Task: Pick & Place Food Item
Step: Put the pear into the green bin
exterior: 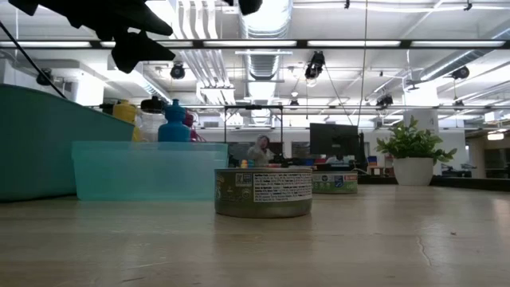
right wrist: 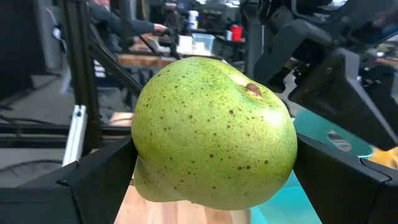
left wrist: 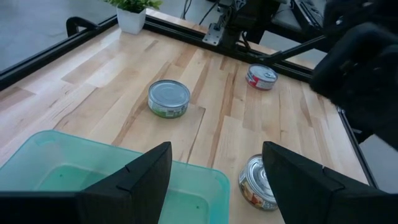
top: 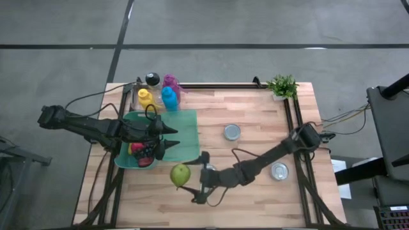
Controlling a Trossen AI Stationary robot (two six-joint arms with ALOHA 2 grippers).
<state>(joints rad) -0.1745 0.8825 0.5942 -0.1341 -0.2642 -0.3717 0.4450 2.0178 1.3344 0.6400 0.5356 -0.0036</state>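
Item: green pear (right wrist: 214,134), freckled, broad blossom end uppermost, held between the spread fingers of the right gripper (top: 190,179), just off the near corner of the teal bin (top: 185,137). In the right wrist view the pear fills the gap from one dark finger (right wrist: 93,180) to the other, which stand at their widest; they already press the skin and hold the pear above the table. Teal bin: shallow, translucent, empty; the red and dark fruit-like pieces are in a separate, deeper teal bin to the left. Left gripper (top: 167,139): poised over the bin, fingers parted and holding nothing, with the bin wall (left wrist: 112,168) below it in its wrist view. Other stock: tin can (top: 232,132) beyond the bin's far side, a second can (top: 279,171) farther off, coloured bottles (top: 160,96) behind the bin, potted plant (top: 282,86) at the far corner. Handling note, as judgement: the step in hand is carrying the held pear to the bin. Grip should fall across the broad belly, not the tapering neck, since a rounded, smooth fruit tends to squirt from flat pads; hold gently, keep clear of the bin's rim, and approach the end nearest the pear so as to avoid the left gripper.
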